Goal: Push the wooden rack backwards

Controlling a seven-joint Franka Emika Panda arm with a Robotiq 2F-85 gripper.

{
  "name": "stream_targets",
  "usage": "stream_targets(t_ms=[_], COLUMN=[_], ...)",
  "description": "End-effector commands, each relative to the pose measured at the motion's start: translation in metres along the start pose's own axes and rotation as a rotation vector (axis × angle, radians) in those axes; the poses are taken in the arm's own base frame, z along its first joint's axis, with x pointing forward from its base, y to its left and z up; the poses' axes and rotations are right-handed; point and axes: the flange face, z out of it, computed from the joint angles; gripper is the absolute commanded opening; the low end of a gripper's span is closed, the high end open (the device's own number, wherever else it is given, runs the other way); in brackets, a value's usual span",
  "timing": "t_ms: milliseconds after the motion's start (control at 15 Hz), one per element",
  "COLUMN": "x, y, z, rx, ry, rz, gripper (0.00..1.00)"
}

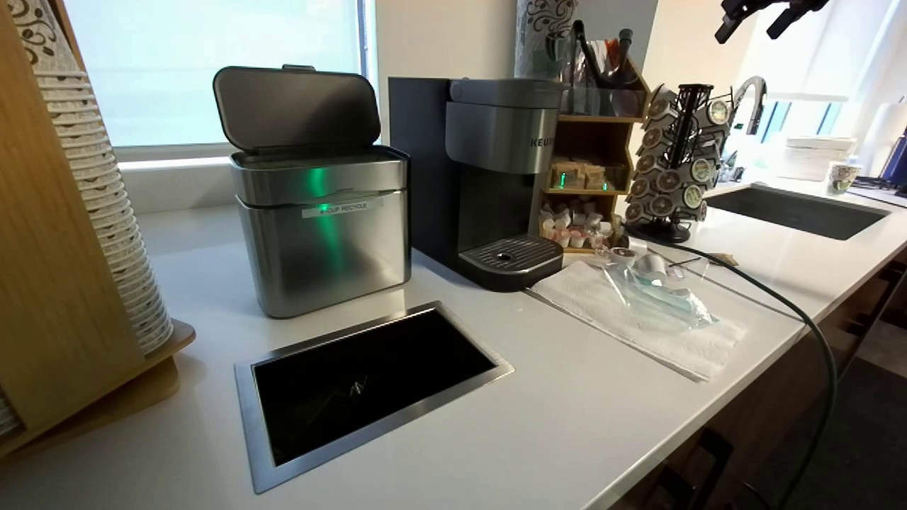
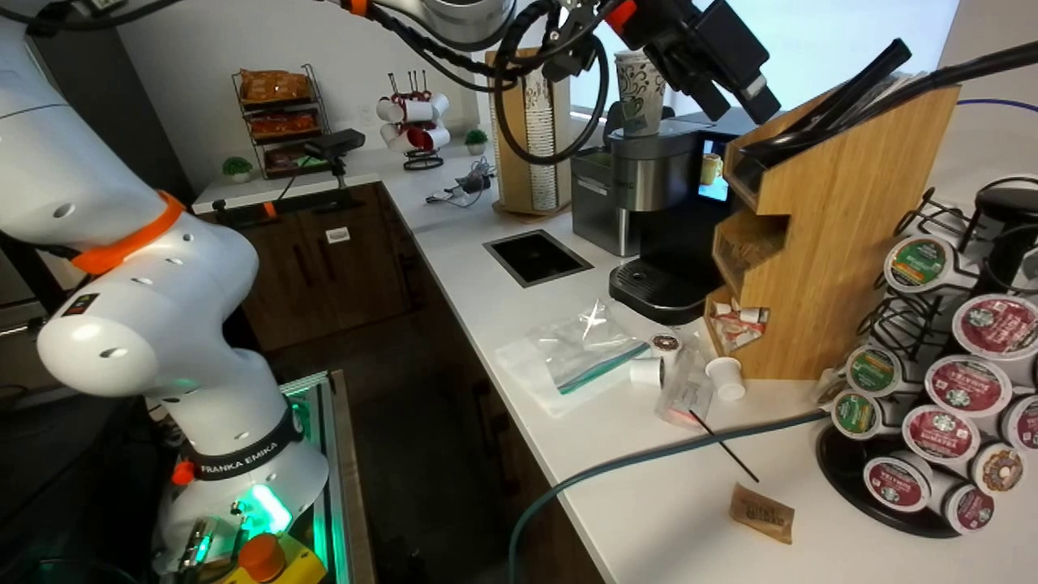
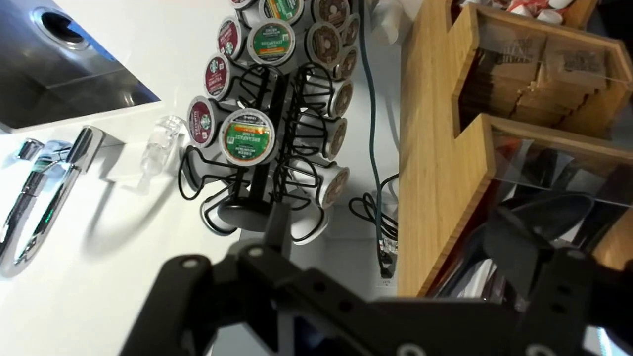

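Observation:
The wooden rack [image 1: 602,142] is a brown organiser on the white counter beside the coffee machine. Its side panel shows in an exterior view [image 2: 843,268] and in the wrist view [image 3: 425,148]. Dark utensils stick up from its top compartment; packets and small cups fill the lower ones. My gripper [image 1: 752,28] is open and empty, high above the counter. In an exterior view the gripper [image 2: 739,104] appears level with the rack's top. In the wrist view the gripper [image 3: 398,230] has its fingers wide apart, the right one overlapping the utensil compartment. I see no clear contact.
A coffee machine [image 1: 503,134] with a paper cup [image 2: 641,93] on top adjoins the rack. A wire pod carousel [image 2: 941,365] stands on its other side. A green cable [image 2: 649,462] crosses the counter. A plastic bag [image 2: 588,349] and loose pods lie in front.

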Motion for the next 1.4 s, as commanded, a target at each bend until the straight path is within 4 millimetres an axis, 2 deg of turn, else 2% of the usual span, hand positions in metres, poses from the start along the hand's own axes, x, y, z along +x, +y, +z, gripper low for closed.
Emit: stream_targets(t_ms=[0, 400, 600, 867, 1333], x=[0.005, 0.022, 0.027, 0.028, 0.030], y=[0.004, 0.002, -0.002, -0.010, -0.021], z=[0.020, 0.067, 0.082, 0.094, 0.102], rx=[-0.005, 0.050, 0.068, 0.088, 0.116], ry=[-0.016, -0.072, -0.096, -0.111, -0.118], rz=[0.093, 0.194, 0.215, 0.225, 0.240], gripper=[1.00, 1.00, 1.00, 1.00, 1.00])
